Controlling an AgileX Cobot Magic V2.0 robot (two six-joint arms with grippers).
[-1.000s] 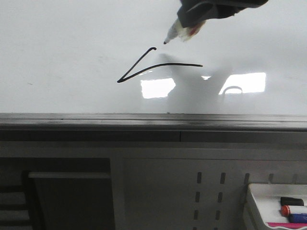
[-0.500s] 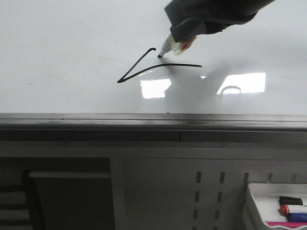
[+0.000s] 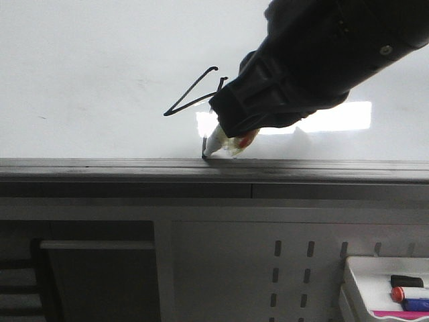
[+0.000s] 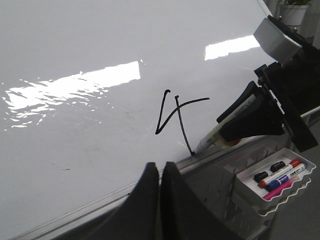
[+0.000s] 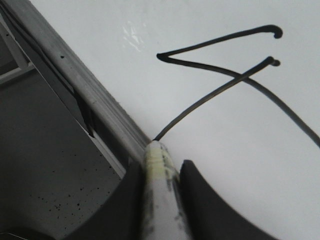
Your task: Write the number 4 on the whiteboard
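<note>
The whiteboard (image 3: 100,74) fills the front view, with its grey metal bottom edge (image 3: 134,169). A thin black number 4 (image 3: 191,100) is drawn on it; its stem runs down to the bottom edge. It also shows in the left wrist view (image 4: 172,115) and the right wrist view (image 5: 220,75). My right gripper (image 5: 159,170) is shut on a white marker (image 5: 160,200), whose tip (image 3: 204,156) touches the board at the stem's lower end. The marker shows in the left wrist view (image 4: 210,141). My left gripper (image 4: 160,167) is shut and empty, near the board's edge.
A white tray (image 3: 362,282) with several markers hangs below the board at the lower right, also in the left wrist view (image 4: 272,175). A grey perforated panel (image 3: 288,268) lies under the board's edge. A bright light reflection (image 3: 342,115) sits on the board.
My right gripper has moved down and left with the marker, drawing the stem from near the top of the 4 down across the horizontal stroke to the board's bottom edge.
</note>
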